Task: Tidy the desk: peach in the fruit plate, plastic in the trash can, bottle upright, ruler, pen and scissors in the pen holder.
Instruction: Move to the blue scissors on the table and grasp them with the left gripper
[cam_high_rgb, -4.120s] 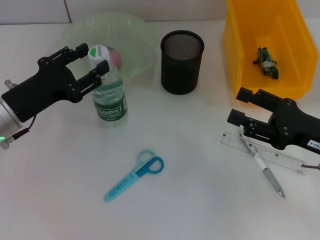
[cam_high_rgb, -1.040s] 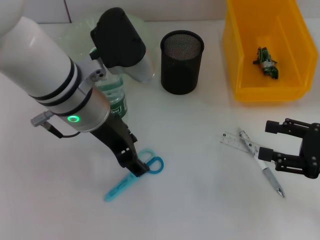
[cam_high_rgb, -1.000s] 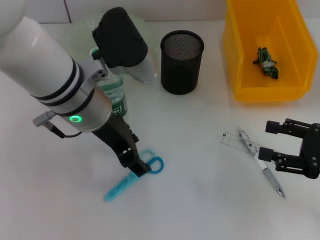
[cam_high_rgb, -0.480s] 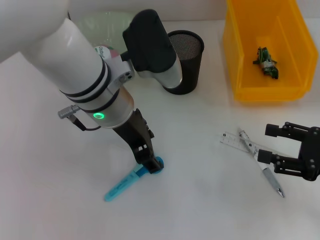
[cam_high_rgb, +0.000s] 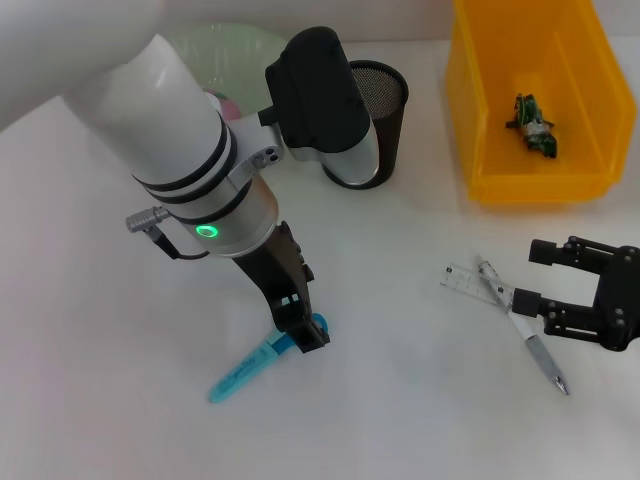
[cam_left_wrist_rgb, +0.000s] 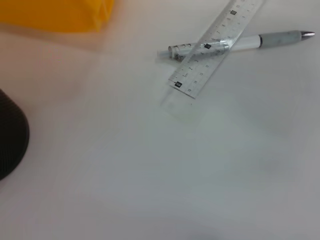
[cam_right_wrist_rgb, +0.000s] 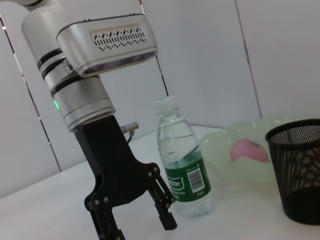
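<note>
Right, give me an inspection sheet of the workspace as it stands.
Surface: white table.
Job's things: scissors lying flat; ruler and pen crossed; bottle upright; peach in the fruit plate; plastic in the yellow trash can; pen holder upright.
Clutter: nothing seen.
Grippers: left gripper open, down at the scissors' handles; right gripper open, beside the pen and ruler.
Cables: short grey lead at the left wrist.
Surroundings: white wall panels.
</note>
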